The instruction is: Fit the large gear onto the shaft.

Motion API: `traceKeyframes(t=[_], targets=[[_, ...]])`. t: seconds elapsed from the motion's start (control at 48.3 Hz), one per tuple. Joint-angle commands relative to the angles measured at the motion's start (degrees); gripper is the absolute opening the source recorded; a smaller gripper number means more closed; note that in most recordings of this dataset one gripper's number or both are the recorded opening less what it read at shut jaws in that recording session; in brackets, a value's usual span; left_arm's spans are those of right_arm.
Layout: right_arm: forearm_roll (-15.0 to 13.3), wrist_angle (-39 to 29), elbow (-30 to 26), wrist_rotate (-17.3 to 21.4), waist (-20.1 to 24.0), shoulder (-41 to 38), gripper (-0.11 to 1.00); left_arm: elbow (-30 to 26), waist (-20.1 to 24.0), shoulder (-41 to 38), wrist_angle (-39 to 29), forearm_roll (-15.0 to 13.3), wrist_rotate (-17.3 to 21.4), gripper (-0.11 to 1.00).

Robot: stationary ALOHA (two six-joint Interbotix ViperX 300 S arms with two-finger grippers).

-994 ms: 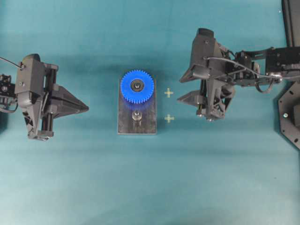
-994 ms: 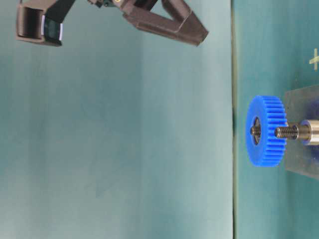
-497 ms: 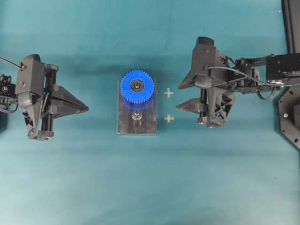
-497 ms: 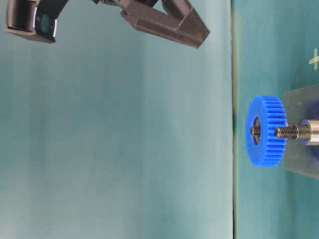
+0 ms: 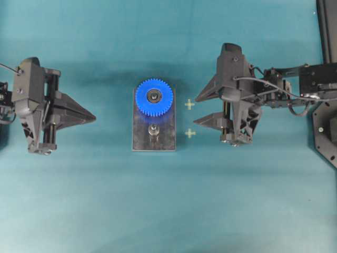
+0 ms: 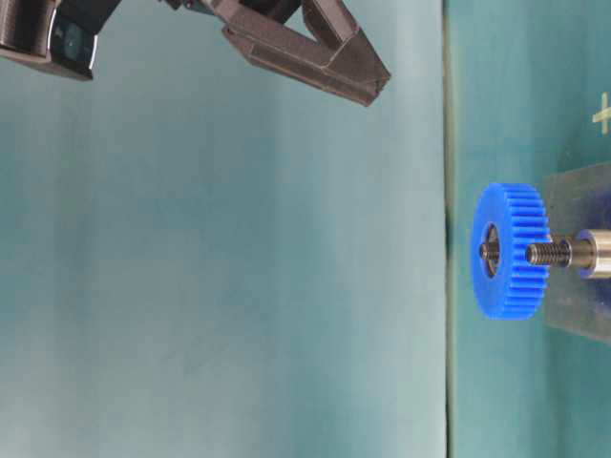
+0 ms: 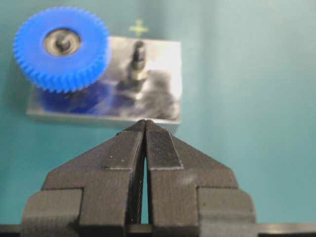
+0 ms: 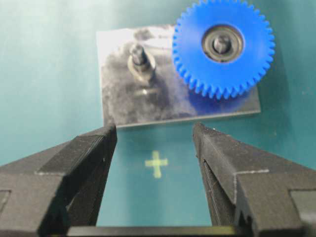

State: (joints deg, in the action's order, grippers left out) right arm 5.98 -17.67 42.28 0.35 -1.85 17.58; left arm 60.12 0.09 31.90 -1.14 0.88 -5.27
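Note:
The large gear (image 5: 154,97), bright blue, sits flat on the far half of the dark grey plate (image 5: 164,143), and a shaft end shows through its hub (image 8: 222,43). A second, bare shaft (image 5: 153,130) stands on the near half of the plate. My left gripper (image 5: 93,117) is shut and empty, hovering well left of the plate, tips pointing at it (image 7: 145,122). On the plate's right, my right gripper (image 5: 197,110) stands open with nothing between its fingers (image 8: 154,131), raised above the table (image 6: 370,69).
Two pale yellow cross marks (image 5: 189,105) (image 5: 190,133) lie on the teal mat between the plate and my right gripper. A black frame piece (image 5: 325,132) sits at the right edge of the overhead view.
My right gripper has shifted a little left towards the plate and slightly nearer the front. My left gripper has drawn back a little to the left. The gear has not moved.

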Motion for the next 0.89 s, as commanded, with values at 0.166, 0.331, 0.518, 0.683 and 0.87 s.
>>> traceKeyframes(t=[0.166,0.331,0.518,0.683,0.87], targets=[[0.09,1.76,0.09,0.26,0.79,1.32,0.67,-2.9,2.11,0.35,-9.49,0.18,-0.09,0.0],[0.09,2.55,0.53,0.26,0.79,1.41,0.67,-2.64,2.11,0.53,-10.11,0.18,-0.09,0.0],[0.09,2.9,0.62,0.18,0.88,1.58,0.67,-2.72,2.11,0.62,-10.11,0.18,0.18,0.0],[0.09,3.08,0.88,0.18,0.88,1.49,0.67,-2.46,2.11,0.62,-9.49,0.18,0.26,0.0],[0.09,4.31,1.23,0.18,0.88,1.58,0.67,-2.46,2.11,0.62,-9.4,0.18,0.18,0.0]])
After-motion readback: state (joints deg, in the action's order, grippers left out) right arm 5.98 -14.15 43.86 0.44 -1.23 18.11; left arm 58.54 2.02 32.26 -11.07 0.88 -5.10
